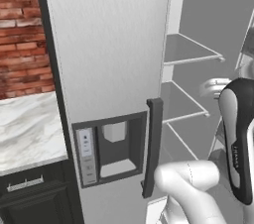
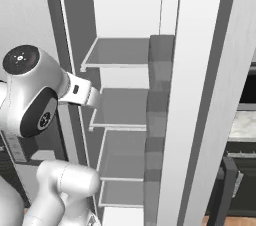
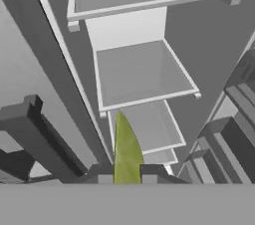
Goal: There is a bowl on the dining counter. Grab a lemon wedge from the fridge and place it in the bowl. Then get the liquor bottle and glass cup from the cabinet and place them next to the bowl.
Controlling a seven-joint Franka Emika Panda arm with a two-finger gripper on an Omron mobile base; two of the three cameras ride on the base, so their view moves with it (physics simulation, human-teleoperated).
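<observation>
In the hand view, a yellow-green lemon wedge [image 3: 127, 150] stands upright between my two dark fingertips, and my gripper [image 3: 127, 179] is shut on it. Beyond it lies the open fridge [image 3: 142, 77], its grey shelves bare. The left base view has my arm [image 1: 237, 134] in front of the fridge's open right side [image 1: 191, 52]. The same shelves [image 2: 120, 52] appear in the right base view. The bowl, liquor bottle and glass cup are out of view.
The fridge's left door [image 1: 109, 44] is closed, with a dispenser [image 1: 113, 146] and a dark vertical handle [image 1: 153, 143]. The open right door [image 2: 187, 95], lined with bins, stands close on the right. A marble counter [image 1: 27, 129] and a brick wall [image 1: 22, 34] lie to the left.
</observation>
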